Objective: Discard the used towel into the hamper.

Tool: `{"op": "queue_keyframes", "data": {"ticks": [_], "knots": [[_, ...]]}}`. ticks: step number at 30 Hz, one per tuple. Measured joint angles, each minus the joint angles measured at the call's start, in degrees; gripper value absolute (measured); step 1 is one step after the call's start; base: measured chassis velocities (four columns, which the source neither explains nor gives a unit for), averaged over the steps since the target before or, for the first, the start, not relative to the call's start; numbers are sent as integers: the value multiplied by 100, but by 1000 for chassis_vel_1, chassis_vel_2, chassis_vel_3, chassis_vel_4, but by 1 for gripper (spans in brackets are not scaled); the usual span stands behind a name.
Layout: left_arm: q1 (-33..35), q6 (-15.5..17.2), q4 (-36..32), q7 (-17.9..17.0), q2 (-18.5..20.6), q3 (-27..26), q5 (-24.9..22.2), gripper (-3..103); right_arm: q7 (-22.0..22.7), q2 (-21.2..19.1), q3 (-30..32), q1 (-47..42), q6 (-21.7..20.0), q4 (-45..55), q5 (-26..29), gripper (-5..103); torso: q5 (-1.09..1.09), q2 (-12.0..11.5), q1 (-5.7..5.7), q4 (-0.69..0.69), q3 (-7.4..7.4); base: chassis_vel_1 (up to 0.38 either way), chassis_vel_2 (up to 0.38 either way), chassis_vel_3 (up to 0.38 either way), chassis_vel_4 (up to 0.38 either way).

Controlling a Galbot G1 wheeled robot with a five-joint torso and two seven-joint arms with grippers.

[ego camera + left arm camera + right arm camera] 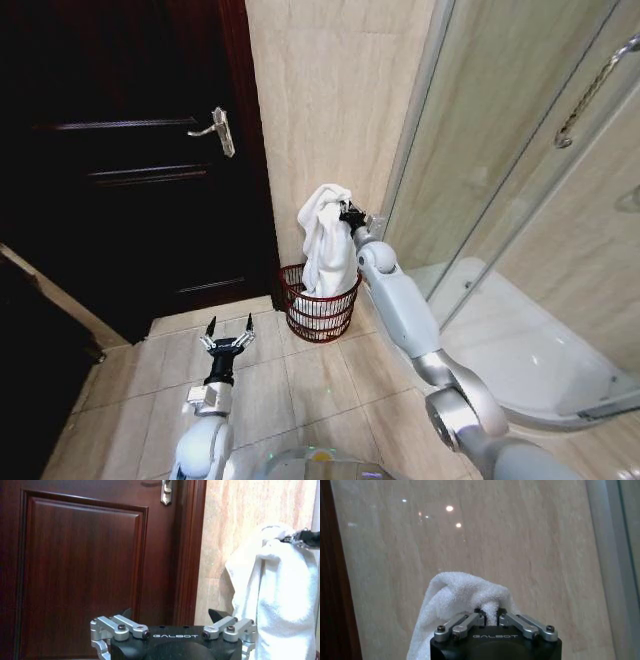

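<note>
A white towel hangs from my right gripper, which is shut on its top fold. Its lower end drops into the hamper, a dark red wire basket on the floor by the tiled wall. In the right wrist view the fingers pinch a bunch of the towel in front of the beige wall. The left wrist view shows the towel draped beside the door, with the right gripper at its top. My left gripper stands open low over the floor tiles, left of the hamper, holding nothing.
A dark wooden door with a metal handle stands left of the hamper. A glass shower enclosure with a white tray is to the right. Beige floor tiles lie in front.
</note>
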Motion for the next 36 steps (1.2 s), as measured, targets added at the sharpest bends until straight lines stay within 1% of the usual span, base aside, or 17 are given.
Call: {"op": "queue_keyframes", "data": {"ticks": [3, 8, 10, 15, 23, 27, 30, 32, 35, 36], "knots": [[28, 0, -56, -2, -28, -38, 4, 100, -19, -73, 42, -111, -3, 82, 8, 11, 0, -96, -33, 0, -64, 0, 0, 0, 0], [39, 0, -80, -5, -17, -53, -3, 100, -23, -130, 52, -213, -8, 170, 15, 11, 1, -183, -71, -1, -112, 0, 0, 0, 0], [36, -7, -83, -7, -19, -42, -5, 100, -22, -147, 53, -269, -8, 215, 12, 11, 0, -247, -96, -1, -154, 0, 0, 0, 0], [52, -46, -84, 3, -87, -31, -4, 100, -1, -172, 51, -412, -8, 395, -56, 11, 0, -381, -142, -1, -240, 0, 0, 0, 0], [79, -100, -43, 12, -45, -63, -40, 100, 7, -161, 39, -463, -7, 435, -171, 11, 0, -529, -203, 0, -327, 0, 0, 0, 0], [76, -119, -9, 15, -39, -58, -53, 100, 24, -137, 25, -495, -7, 477, -198, 11, 0, -617, -234, 0, -386, 0, 0, 0, 0], [40, -140, 49, 19, -67, -35, -55, 100, 53, -139, -12, -555, -23, 537, -264, 11, 0, -724, -267, 0, -456, 0, 0, 0, 0], [39, -141, 52, 19, -69, -34, -55, 100, 57, -142, -15, -561, -27, 546, -270, 11, 0, -735, -271, 0, -464, 0, 0, 0, 0], [39, -160, 63, 22, -74, -31, -59, 100, 89, -194, -22, -620, -64, 636, -290, 11, 0, -843, -309, 0, -536, 0, 0, 0, 0], [39, -160, 63, 22, -74, -31, -59, 100, 89, -194, -22, -620, -64, 636, -290, 11, 0, -843, -309, 0, -536, 0, 0, 0, 0]]}}
